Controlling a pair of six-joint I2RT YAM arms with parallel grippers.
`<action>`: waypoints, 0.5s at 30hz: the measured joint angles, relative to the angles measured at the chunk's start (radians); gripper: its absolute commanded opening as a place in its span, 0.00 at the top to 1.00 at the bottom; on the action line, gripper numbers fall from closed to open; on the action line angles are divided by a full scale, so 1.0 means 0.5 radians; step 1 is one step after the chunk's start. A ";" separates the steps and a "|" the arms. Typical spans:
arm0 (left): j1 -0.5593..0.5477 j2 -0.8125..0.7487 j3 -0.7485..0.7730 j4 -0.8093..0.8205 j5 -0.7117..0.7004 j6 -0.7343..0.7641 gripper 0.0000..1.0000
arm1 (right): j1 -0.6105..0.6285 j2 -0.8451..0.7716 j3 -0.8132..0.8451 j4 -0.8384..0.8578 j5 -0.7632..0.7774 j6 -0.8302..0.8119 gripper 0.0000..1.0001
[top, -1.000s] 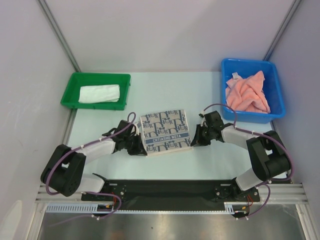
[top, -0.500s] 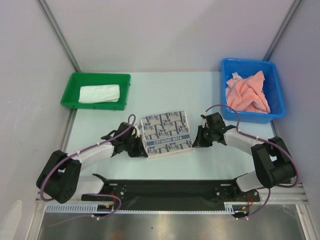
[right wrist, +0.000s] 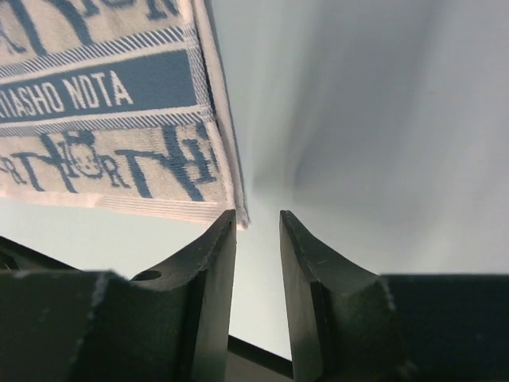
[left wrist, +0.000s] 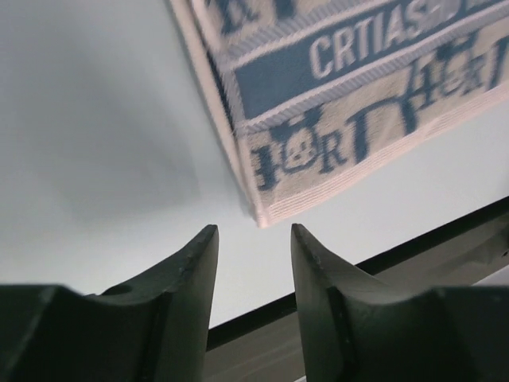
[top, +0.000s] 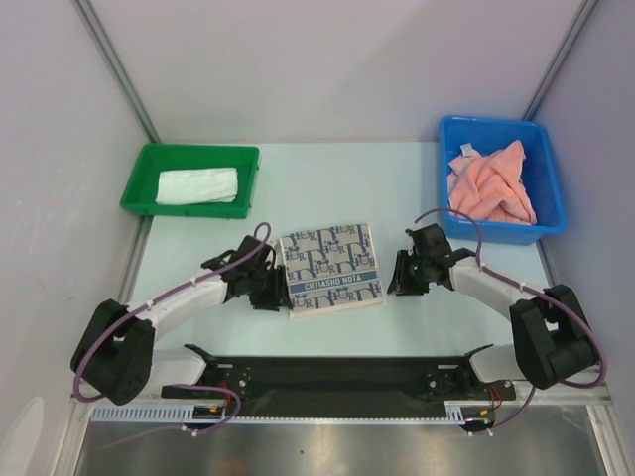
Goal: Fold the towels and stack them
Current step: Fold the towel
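1. Green plastic tray (top: 184, 210) sits well away from the left gripper's jaws, far beyond them and off to their left. A plain white folded cloth towel (top: 198, 185) lies flat inside it.
2. Black two-finger left gripper (top: 276, 296) is low over the pale table (top: 327, 183). Its jaws stand apart with nothing between them, as the left wrist view (left wrist: 253, 239) shows.
3. White square folded towel with blue-grey lettering and pattern (top: 332, 268) lies flat on the table between the two grippers. In the left wrist view its near left corner (left wrist: 358, 87) ends just ahead of the gap in the left jaws and is not pinched. In the right wrist view its near right corner (right wrist: 95, 119) ends right at the tip of the left-hand finger, just inside the gap.
4. Black two-finger right gripper (top: 395, 283) is also low over the table, just beside the towel's right edge. Its jaws are parted by a narrow slot (right wrist: 257, 219) with mostly bare table showing through.
5. Blue plastic bin (top: 491, 123) stands beyond the right jaws and to their right, well apart. Crumpled salmon-pink cloth towels (top: 488, 188) are heaped inside it.
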 measured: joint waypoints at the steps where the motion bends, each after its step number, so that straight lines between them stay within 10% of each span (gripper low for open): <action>1: 0.000 -0.011 0.076 -0.070 -0.040 0.014 0.52 | 0.000 -0.029 0.031 -0.053 0.032 0.007 0.69; 15: 0.260 0.916 1.072 0.005 -0.134 0.345 0.61 | 0.131 0.388 0.275 0.243 -0.011 0.015 0.77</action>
